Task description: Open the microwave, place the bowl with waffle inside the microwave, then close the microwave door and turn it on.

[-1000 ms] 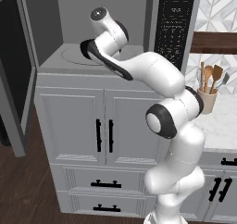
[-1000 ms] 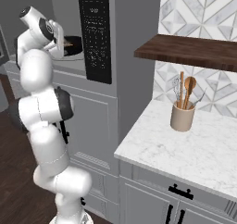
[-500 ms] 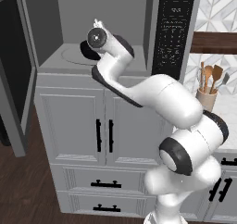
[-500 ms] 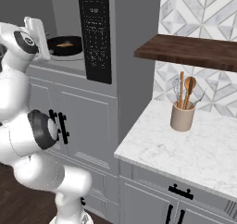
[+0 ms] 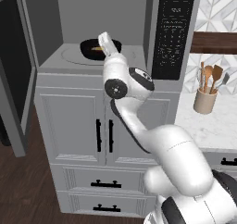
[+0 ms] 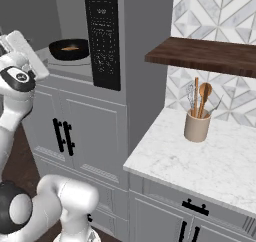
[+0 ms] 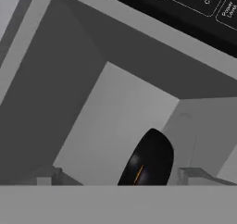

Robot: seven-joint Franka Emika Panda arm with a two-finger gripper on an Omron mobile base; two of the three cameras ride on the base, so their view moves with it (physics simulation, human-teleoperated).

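Note:
The microwave stands open, its door swung out to the left. Inside, the black bowl with the golden waffle sits on the round turntable. The right base view shows the bowl in the cavity, left of the keypad panel. My gripper is just in front of the cavity mouth, open and holding nothing. In the hand view its tips stand wide apart, with the bowl beyond them and the waffle a thin orange streak.
Grey panelled cabinets lie below the microwave. To the right, a beige crock of utensils stands on a marble counter under a dark wooden shelf. The open door juts into the room at the left.
The jaws opened and let go of the bowl, which stays on the turntable. The hand has drawn back out of the cavity and the arm has swung its elbow forward.

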